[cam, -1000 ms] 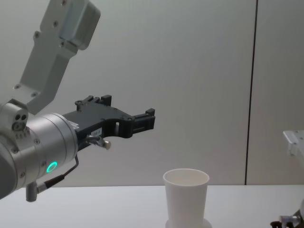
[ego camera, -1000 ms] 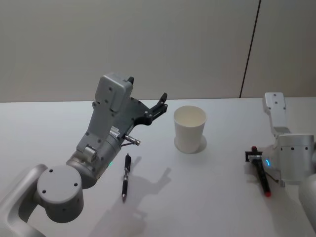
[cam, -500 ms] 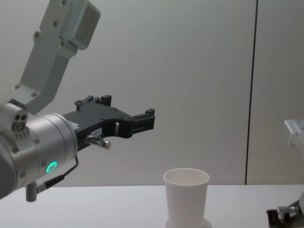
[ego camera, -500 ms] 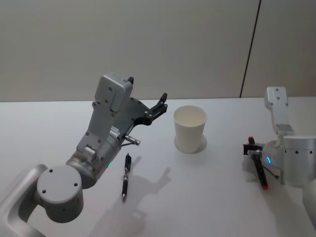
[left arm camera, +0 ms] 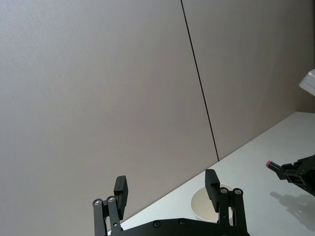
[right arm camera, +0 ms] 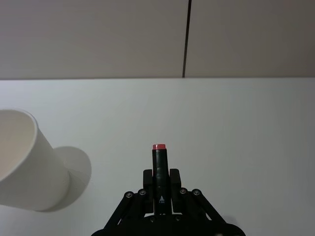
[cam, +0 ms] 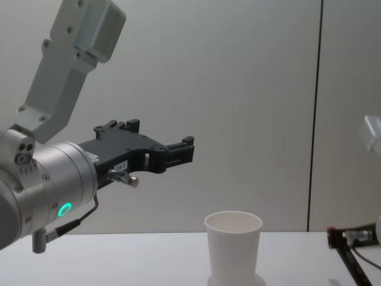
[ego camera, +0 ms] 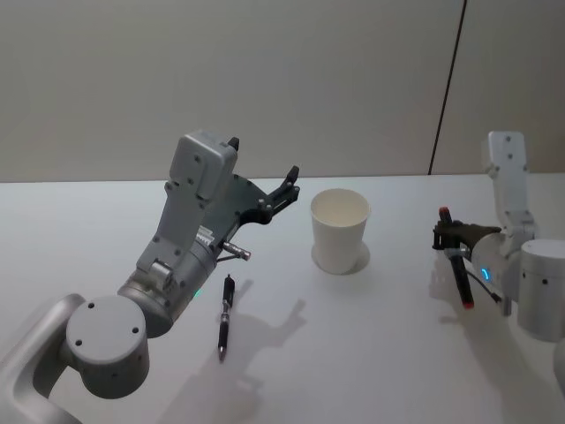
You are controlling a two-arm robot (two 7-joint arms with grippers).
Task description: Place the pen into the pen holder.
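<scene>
Matte white table (ego camera: 371, 344): right gripper (ego camera: 452, 235) pinches a slim red-ended pen (ego camera: 460, 279), its lower end cut off in chest view, near the tapered paper cup (ego camera: 339, 231); left gripper (left arm camera: 166, 183) gapes wide

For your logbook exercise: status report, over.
Left end effector open, raised, idle. Right end effector shut on pen, right of pen holder. Second pen on table, not blocking.

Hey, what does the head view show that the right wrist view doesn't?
Head view extras: the left gripper, open and raised, and a black pen lying on the table. Right wrist view extras: the right gripper clamped on both sides of the red-capped pen. Shared: that held pen and the white pen holder.
</scene>
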